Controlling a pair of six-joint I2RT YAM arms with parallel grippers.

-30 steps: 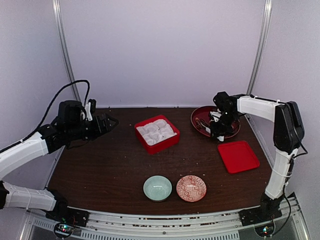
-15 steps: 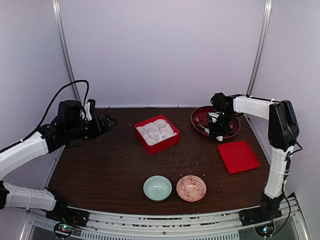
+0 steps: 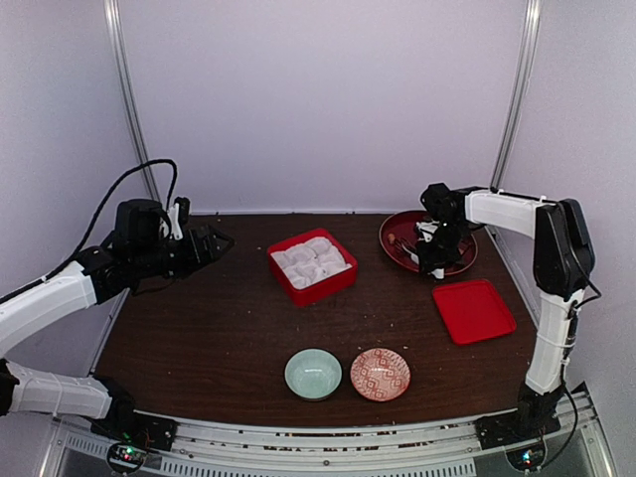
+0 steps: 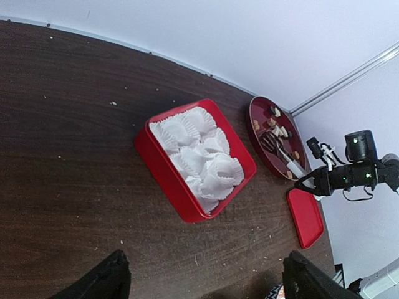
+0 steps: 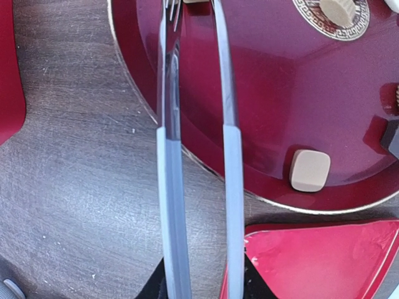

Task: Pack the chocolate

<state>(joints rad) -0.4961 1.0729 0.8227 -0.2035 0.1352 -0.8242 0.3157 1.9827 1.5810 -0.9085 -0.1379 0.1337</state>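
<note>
The chocolate lies on a dark red plate (image 3: 407,231) at the back right: a tan cube (image 5: 310,170), a round tan piece (image 5: 337,9) and a dark piece (image 5: 391,137) at the frame's edge. Small pieces also show on the plate in the left wrist view (image 4: 275,112). My right gripper (image 3: 434,260) (image 5: 202,289) is shut on the slim silver tongs (image 5: 169,156), whose tips reach over the plate's near-left part. The tongs' arms stand apart. My left gripper (image 3: 214,240) (image 4: 206,274) is open and empty, above the table left of the red box (image 3: 312,264) lined with white paper cups (image 4: 199,149).
A flat red lid (image 3: 473,310) (image 5: 324,261) lies just in front of the plate. A pale green bowl (image 3: 313,374) and a red patterned bowl (image 3: 380,374) stand near the front edge. Metal frame posts rise at both back corners.
The right arm shifted slightly left over the plate, tongs still in its grip, and is still moving. The left arm has not moved.
</note>
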